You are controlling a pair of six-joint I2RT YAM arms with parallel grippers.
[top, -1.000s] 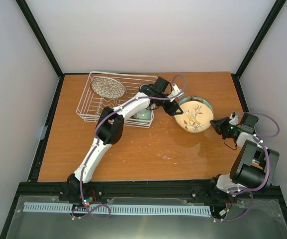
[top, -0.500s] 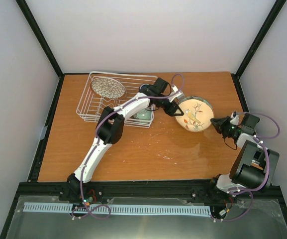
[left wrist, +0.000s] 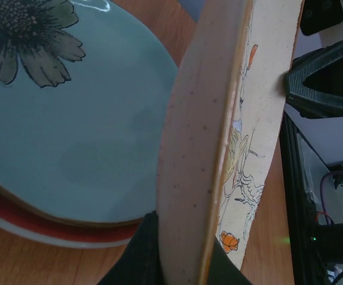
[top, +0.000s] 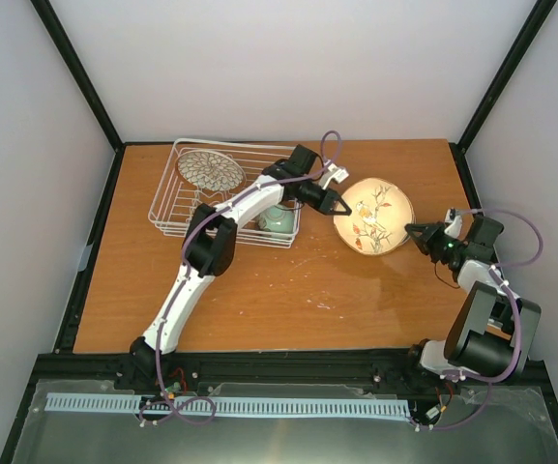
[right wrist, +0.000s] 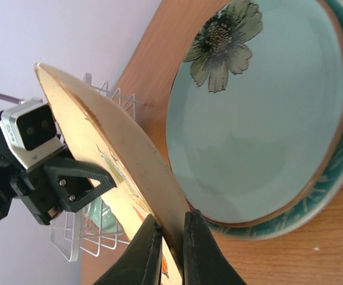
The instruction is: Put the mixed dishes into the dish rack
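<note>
The cream floral plate [top: 375, 217] is held up nearly level between both grippers, right of the dish rack [top: 177, 198]. My left gripper [top: 343, 205] is shut on its left rim [left wrist: 198, 178]. On the opposite rim [right wrist: 123, 154] my right gripper [top: 414, 231] is shut. Flat on the table just under it lies the teal plate with the dark flower [right wrist: 260, 124], also in the left wrist view [left wrist: 70, 130]. In the rack stand the white petal-pattern bowl [top: 211, 169] and the mint-green bowl [top: 277, 221]. The mug is hidden.
The left arm [top: 249, 198] reaches across the rack's right end. Black frame posts and white walls close in the table. Bare wood [top: 288, 290] lies in front of the rack and plates.
The left gripper has shut on the cream plate's left rim. The plate has come up and shifted slightly left, now covering the plate under it in the top view. The right gripper stays shut.
</note>
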